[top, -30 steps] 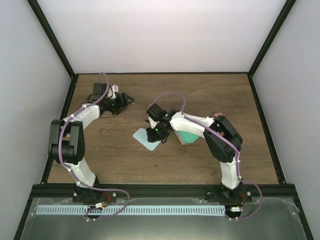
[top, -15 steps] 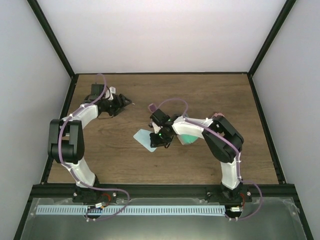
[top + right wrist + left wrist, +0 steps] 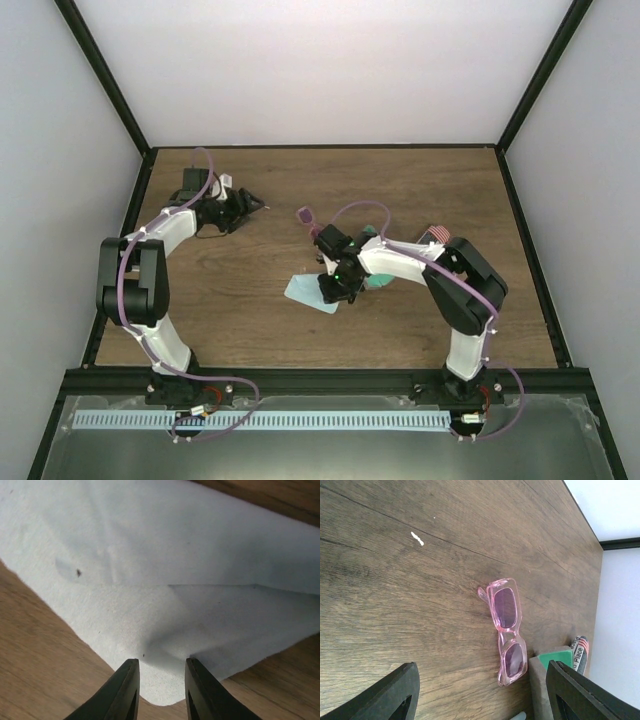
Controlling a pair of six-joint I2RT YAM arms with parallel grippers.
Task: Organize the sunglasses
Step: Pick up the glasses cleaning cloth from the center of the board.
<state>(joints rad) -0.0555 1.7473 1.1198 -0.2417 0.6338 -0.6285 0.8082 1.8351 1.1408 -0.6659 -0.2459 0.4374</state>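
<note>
showing a wooden table (image 3: pixel 420 180) seen from above. the right gripper (image 3: pixel 161 680) holds its parted fingers over the light blue cloth (image 3: pixel 150 580), seemingly tidying it. the left gripper (image 3: pixel 483 680), jaws spread wide and empty, faces the pink sunglasses (image 3: pixel 507 630) lying mid-table on bare wood, beside a case (image 3: pixel 537 680); next it likely needs to straddle the frame.

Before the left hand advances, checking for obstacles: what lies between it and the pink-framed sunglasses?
Only bare brown wooden tabletop, shown in the left wrist view.
</note>
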